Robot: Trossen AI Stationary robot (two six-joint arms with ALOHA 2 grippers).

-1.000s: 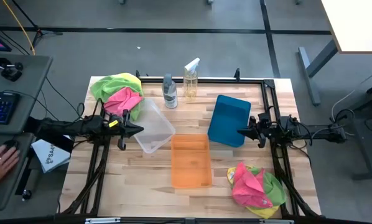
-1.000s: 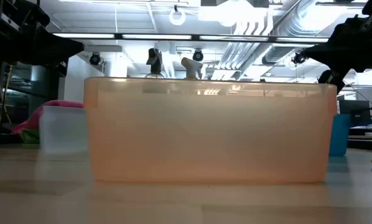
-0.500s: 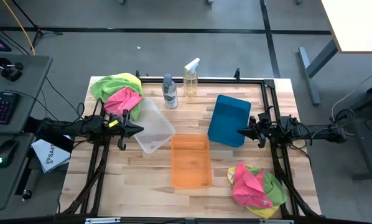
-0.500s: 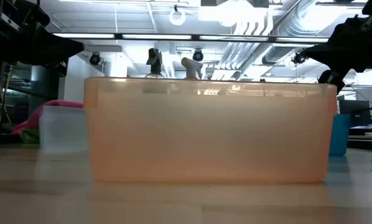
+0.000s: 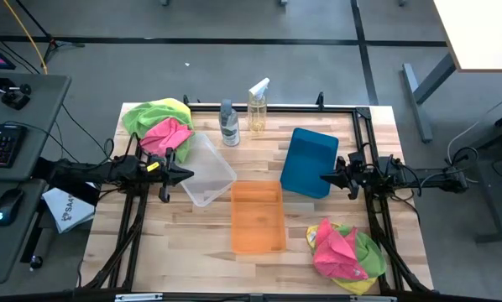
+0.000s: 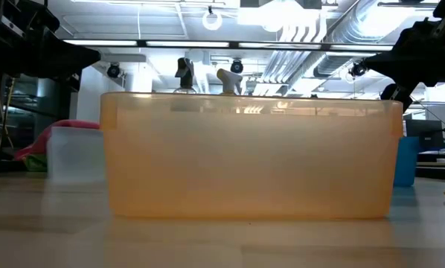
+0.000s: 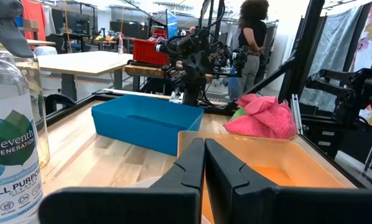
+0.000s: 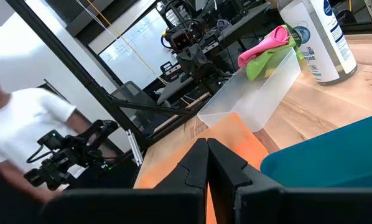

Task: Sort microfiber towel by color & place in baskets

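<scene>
The left hand hovers closed and empty at the clear plastic bin; the right hand, likewise closed and empty, is at the teal blue bin. The translucent orange bin sits between, nearer. Three bins, two spray bottles at the far edge. Two heaps of pink, green and yellow fuzzy towels, far left and near right; their folds overlap, so I cannot count them.
</scene>
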